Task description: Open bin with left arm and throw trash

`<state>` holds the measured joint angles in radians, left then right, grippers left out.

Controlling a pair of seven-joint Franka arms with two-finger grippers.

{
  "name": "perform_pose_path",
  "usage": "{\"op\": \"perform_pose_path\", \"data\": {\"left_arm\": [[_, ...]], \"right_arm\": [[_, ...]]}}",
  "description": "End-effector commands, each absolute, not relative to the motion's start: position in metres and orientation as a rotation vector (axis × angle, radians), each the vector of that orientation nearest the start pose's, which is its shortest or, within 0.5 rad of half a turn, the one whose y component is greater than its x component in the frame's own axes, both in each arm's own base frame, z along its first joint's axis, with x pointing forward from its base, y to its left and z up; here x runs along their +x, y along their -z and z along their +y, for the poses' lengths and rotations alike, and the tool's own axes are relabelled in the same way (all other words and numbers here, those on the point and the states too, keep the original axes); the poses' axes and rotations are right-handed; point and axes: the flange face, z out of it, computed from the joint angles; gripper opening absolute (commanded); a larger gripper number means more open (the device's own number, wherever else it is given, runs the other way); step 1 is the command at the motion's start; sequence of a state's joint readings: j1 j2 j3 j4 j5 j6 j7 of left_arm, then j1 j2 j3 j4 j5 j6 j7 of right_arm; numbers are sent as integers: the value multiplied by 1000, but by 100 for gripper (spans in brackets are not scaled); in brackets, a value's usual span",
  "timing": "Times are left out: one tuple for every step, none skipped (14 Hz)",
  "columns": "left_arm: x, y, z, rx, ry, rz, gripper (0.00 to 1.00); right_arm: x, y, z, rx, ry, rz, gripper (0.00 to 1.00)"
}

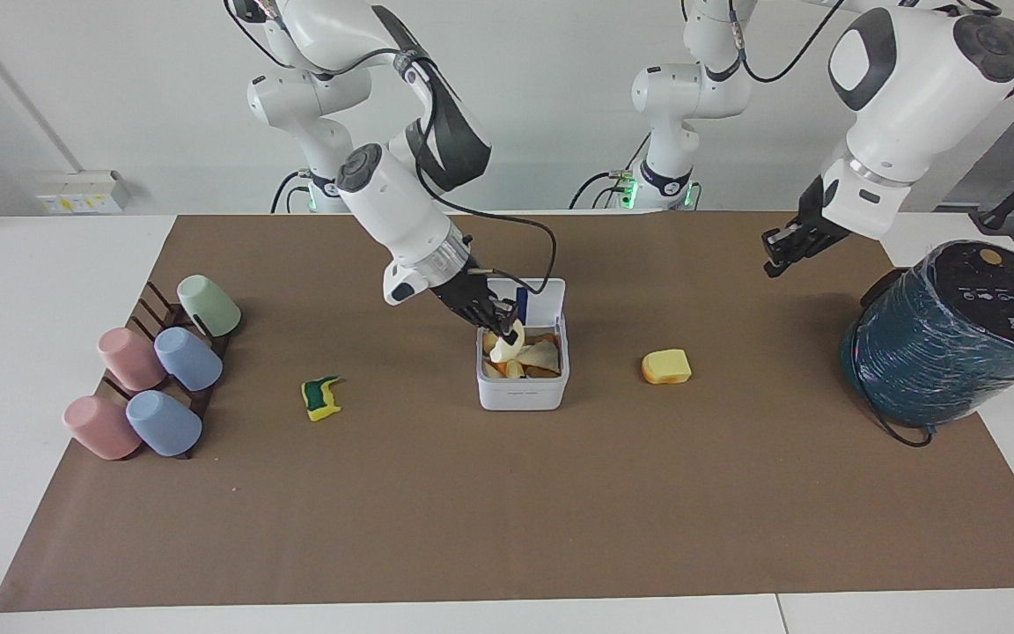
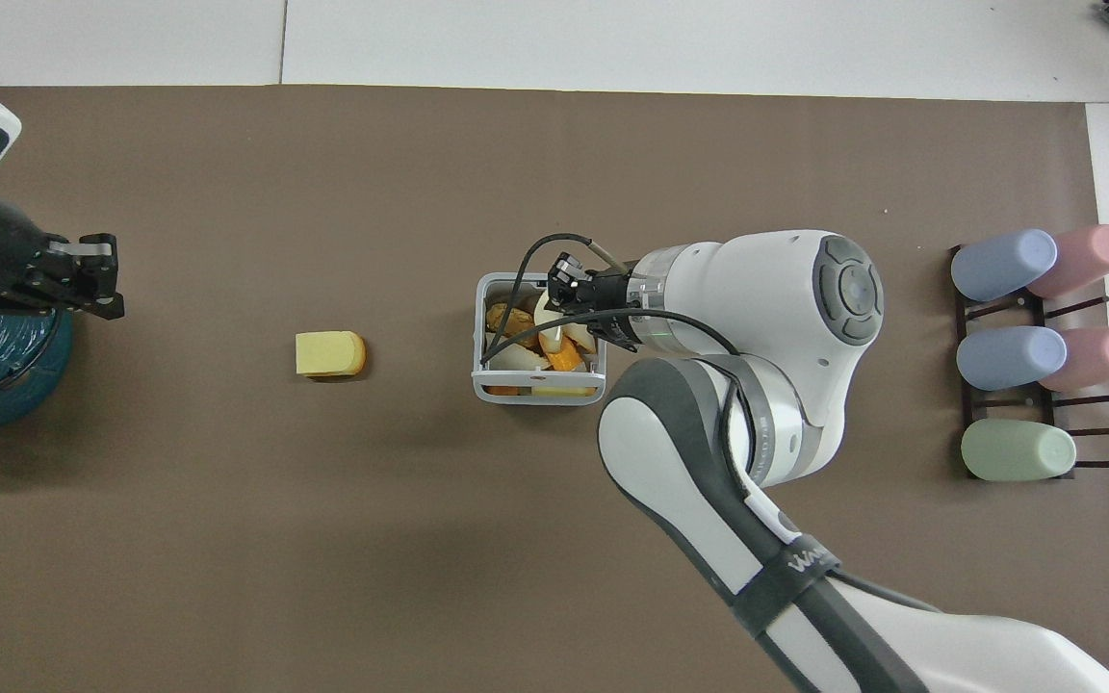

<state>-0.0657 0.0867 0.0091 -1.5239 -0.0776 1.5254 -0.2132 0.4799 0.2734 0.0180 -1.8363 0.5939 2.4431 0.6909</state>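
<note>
The white bin (image 1: 522, 394) stands mid-table with its lid (image 1: 546, 298) swung up, and several scraps lie inside. My right gripper (image 1: 508, 324) hangs over the open bin (image 2: 540, 395), shut on a cream-white lump of trash (image 1: 503, 349). My left gripper (image 1: 776, 256) is raised over the mat at the left arm's end, shut and holding nothing, well apart from the bin. A yellow-orange foam chunk (image 1: 666, 366) lies on the mat beside the bin toward the left arm's end. A yellow-and-green sponge (image 1: 322, 397) lies toward the right arm's end, hidden under the right arm in the overhead view.
A big dark-teal wrapped cylinder (image 1: 956, 339) stands at the left arm's end of the table, close to the left gripper (image 2: 92, 281). A dark rack with several pastel cups (image 1: 155, 379) sits at the right arm's end. A brown mat (image 1: 507, 511) covers the table.
</note>
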Motion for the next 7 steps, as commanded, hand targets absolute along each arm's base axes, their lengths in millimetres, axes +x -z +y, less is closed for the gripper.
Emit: {"op": "perform_pose_path", "data": {"left_arm": [[562,-605,-27,-3150,-161,-158,8],[560,-609,-24,-3146,-147,-139,13],[559,-612,-15,-3137,-140,-132,19],[555,-617,-12,-3124,-136,-109,23],[551,-622,-6,-3098,-128,-70,24],[548,-627,5,-3088,-116,-20,24],[547,-628,18,-3090,-126,16,24]], "right_arm": [[573,-405,316,-2462,10,769,70],[572,-404,317,-2463,10,769,100],[572,-404,317,-2464,11,765,100],[573,-406,317,-2462,19,761,100],[574,-406,317,-2461,20,760,100],[574,-407,317,-2461,22,758,100],[574,-408,317,-2459,25,759,100]]}}
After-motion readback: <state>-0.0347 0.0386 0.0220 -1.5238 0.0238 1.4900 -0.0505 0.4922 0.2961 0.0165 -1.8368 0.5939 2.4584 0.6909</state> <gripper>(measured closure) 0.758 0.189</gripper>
